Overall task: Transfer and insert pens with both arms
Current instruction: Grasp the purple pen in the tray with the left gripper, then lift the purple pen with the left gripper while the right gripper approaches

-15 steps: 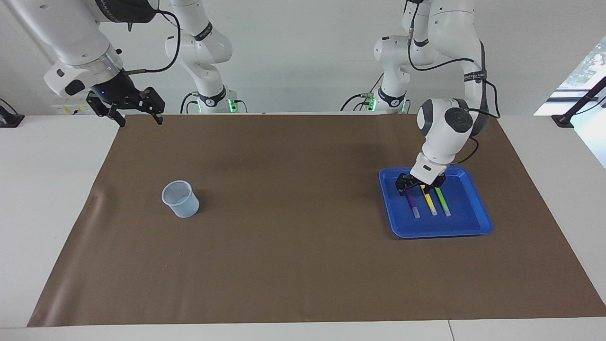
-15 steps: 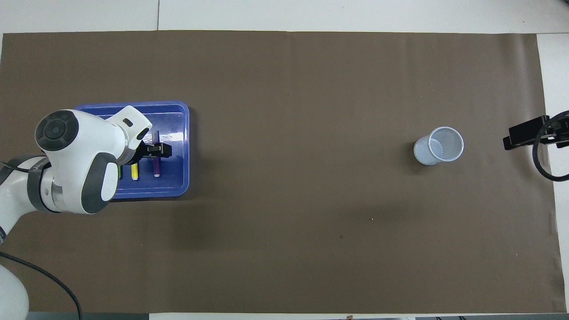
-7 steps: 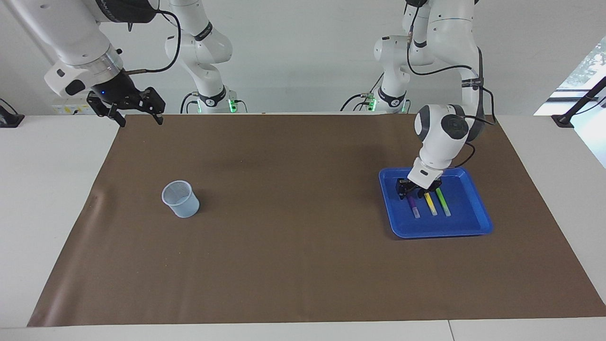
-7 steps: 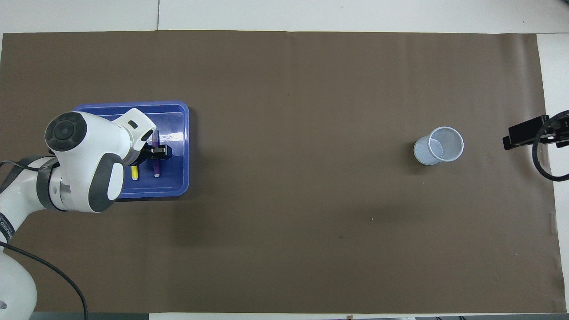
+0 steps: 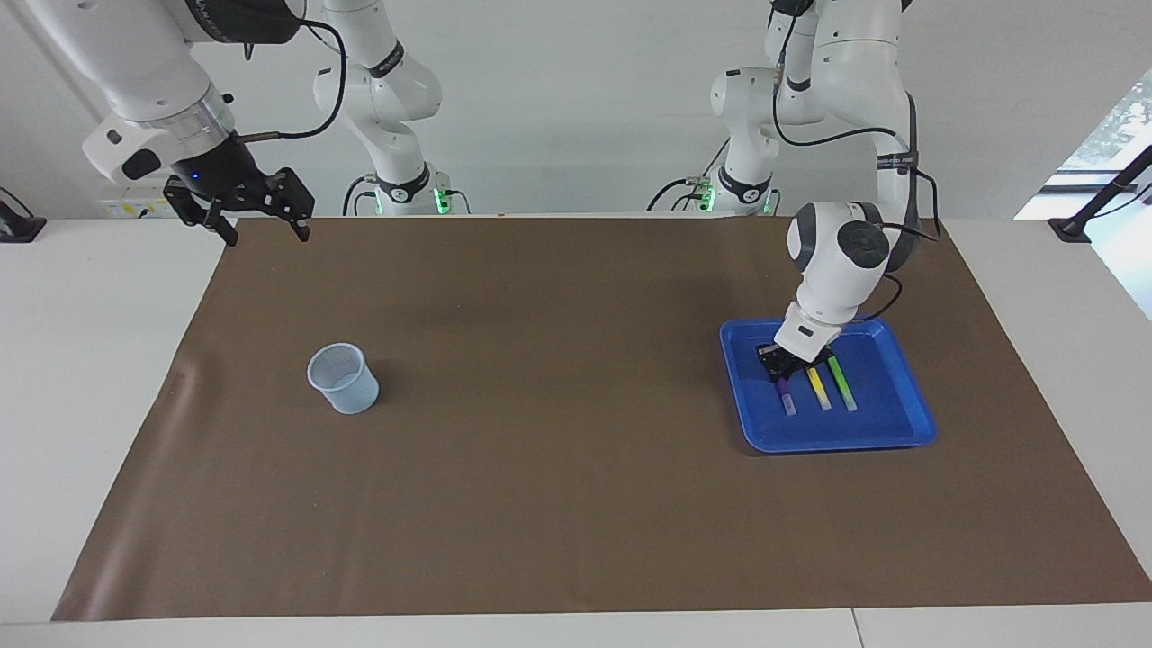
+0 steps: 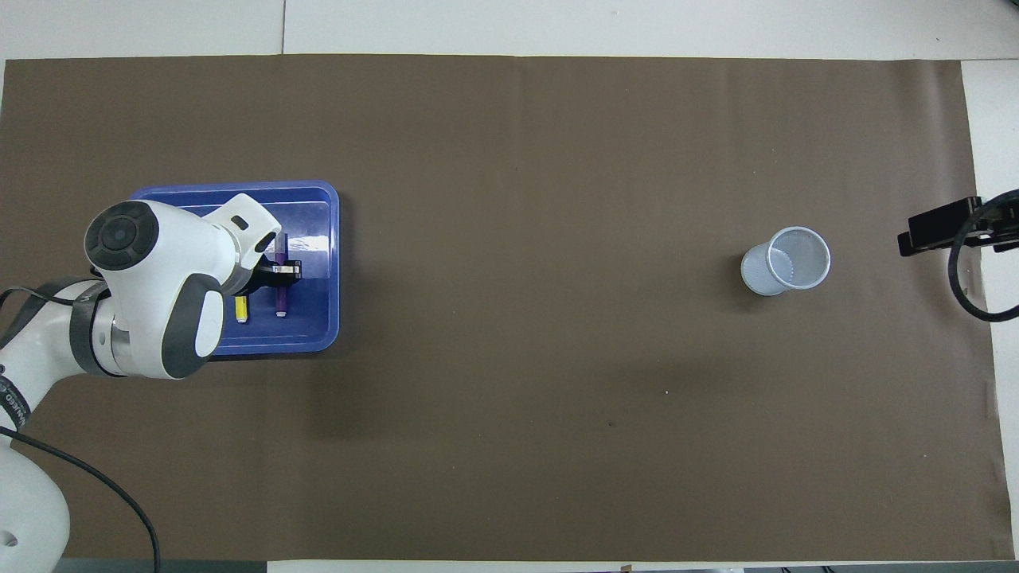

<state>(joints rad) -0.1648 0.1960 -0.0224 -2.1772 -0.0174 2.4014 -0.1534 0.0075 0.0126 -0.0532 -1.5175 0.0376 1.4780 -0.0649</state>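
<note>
Glossy blue plastic tray (image 5: 909,409), matt brown paper sheet (image 5: 576,486), pale mesh cup (image 5: 344,379)

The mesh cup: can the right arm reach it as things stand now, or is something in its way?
Probably yes. The right gripper hangs open over the paper's edge at its own end, and the mesh cup stands alone on bare brown paper at that end, with nothing between them.

Lots of bare brown mat (image 5: 576,468) across the worktop between cup (image 5: 343,378) and blue tray (image 5: 900,423). Nothing stood in the way there. Left gripper (image 5: 781,367) sat low in the tray.
</note>
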